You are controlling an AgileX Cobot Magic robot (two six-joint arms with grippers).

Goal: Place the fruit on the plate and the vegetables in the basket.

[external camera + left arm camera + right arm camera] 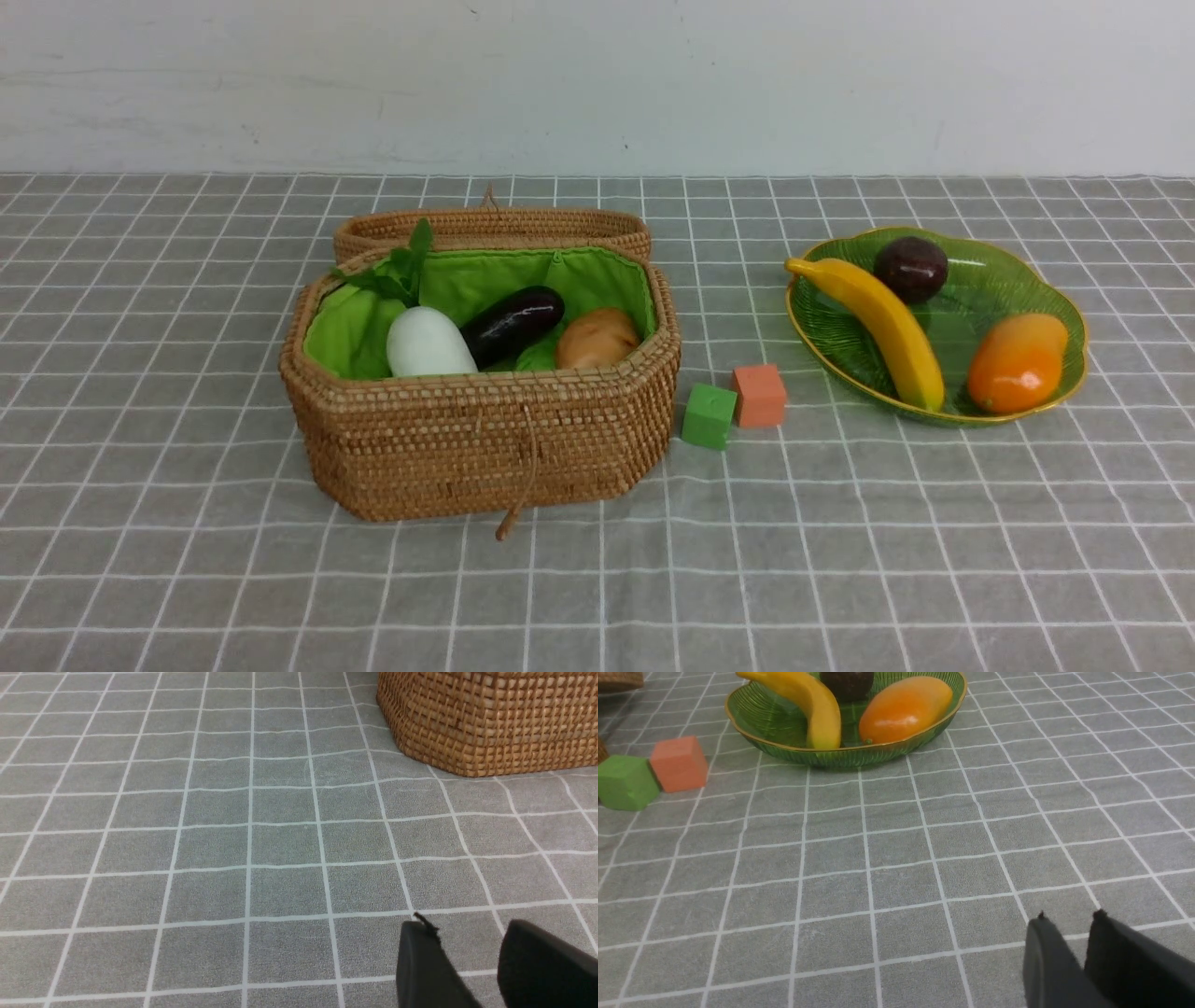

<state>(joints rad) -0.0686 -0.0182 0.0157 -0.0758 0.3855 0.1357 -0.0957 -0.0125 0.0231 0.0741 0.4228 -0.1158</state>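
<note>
Grey checked cloth covers the worktop (597,597), and the lower part of the front view holds nothing but that cloth; neither arm shows there. In its own wrist view the left pincer (467,938) hangs empty over bare cloth, jaws parted by a clear gap. The right pincer (1069,926) also holds nothing, its jaws standing only a narrow slit apart.

Farther up, left of centre, sits the tan woven wicker basket with green lining (485,439), lid hinged back. Inside lie the white radish with green leaves (428,343), the dark purple eggplant (512,323) and the brown potato (597,338); a gourd I cannot make out. A small green cube (709,415) and an orange cube (759,395) rest just right of the basket.

At right, the ribbed green glass plate with gold rim (1074,322) carries the yellow banana (887,322), the orange-yellow mango (1016,362) and the round dark maroon fruit (910,269).

By my judgement the sorting is finished: no produce remains on the cloth. Next calls only for leaving the cubes alone and parking both arms.
</note>
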